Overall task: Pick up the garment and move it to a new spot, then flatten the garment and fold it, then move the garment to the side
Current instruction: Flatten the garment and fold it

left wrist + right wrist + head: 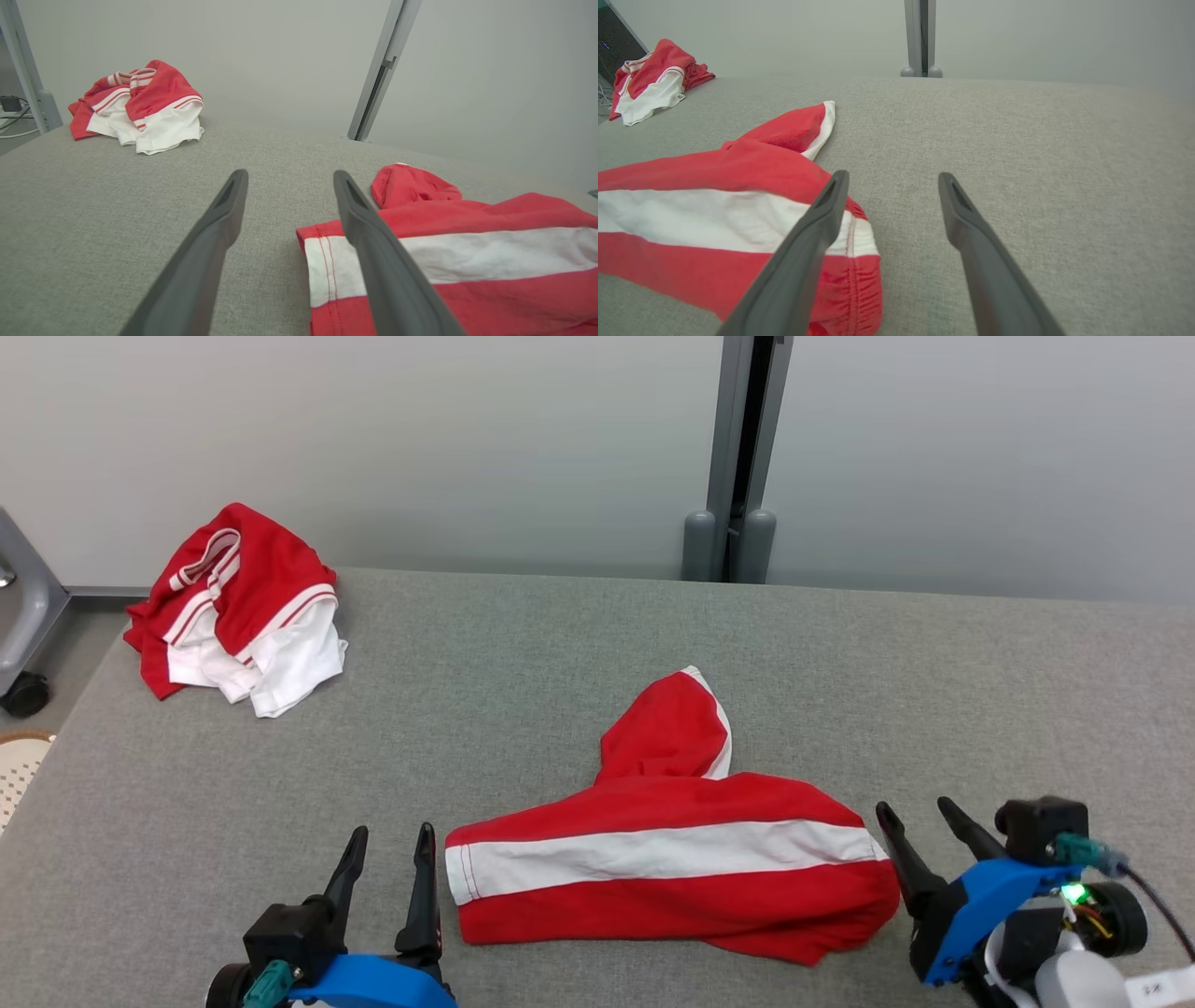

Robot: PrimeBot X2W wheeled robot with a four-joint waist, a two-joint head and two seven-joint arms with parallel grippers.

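Head view: garment is lying on the grey table, seemingly half-folded
left gripper and right gripper are flanking it; both standing spread, gripping nothing

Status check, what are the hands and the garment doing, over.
Left hand open, empty. Right hand open, empty. Garment rumpled on table between them, not gripped. Second heap of clothes far left, not in the way.

Two red-and-white garments lie on one desk: a crumpled heap at its far left corner and a spread garment by its near edge (same colours, both). Two claws are at that near edge, left claw and right claw, each with two dark fingers.
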